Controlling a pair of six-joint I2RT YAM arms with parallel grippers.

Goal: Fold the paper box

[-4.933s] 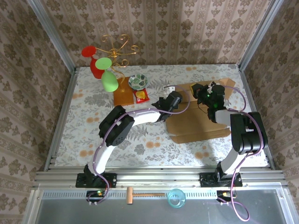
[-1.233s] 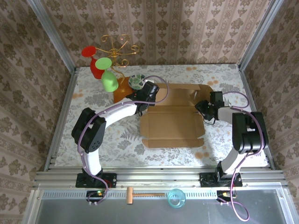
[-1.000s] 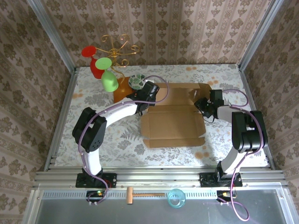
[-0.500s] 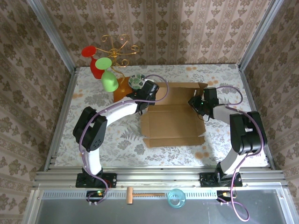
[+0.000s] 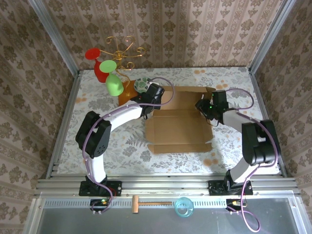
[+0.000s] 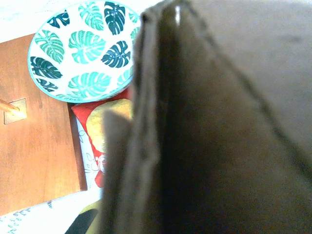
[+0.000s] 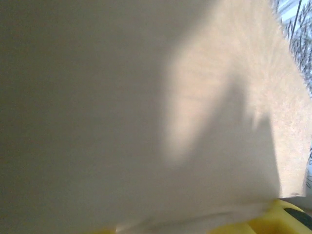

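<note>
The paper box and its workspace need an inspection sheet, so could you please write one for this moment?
Surface: floral tablecloth, flat, no spills seen.
Job's things: paper box lies open and unfolded at centre right, with its flaps not closed.
Clutter: gold wire stand on a wooden base, leaf-pattern bowl and red packet beside the box's left edge; small mallet and teal ring on the near rail.
Grippers: left tool at the box's left edge, right tool at its right edge; grip cannot be told.
Cables: purple cables loop along both arms, no snag seen.
Surroundings: wallpapered walls, metal frame.
</note>
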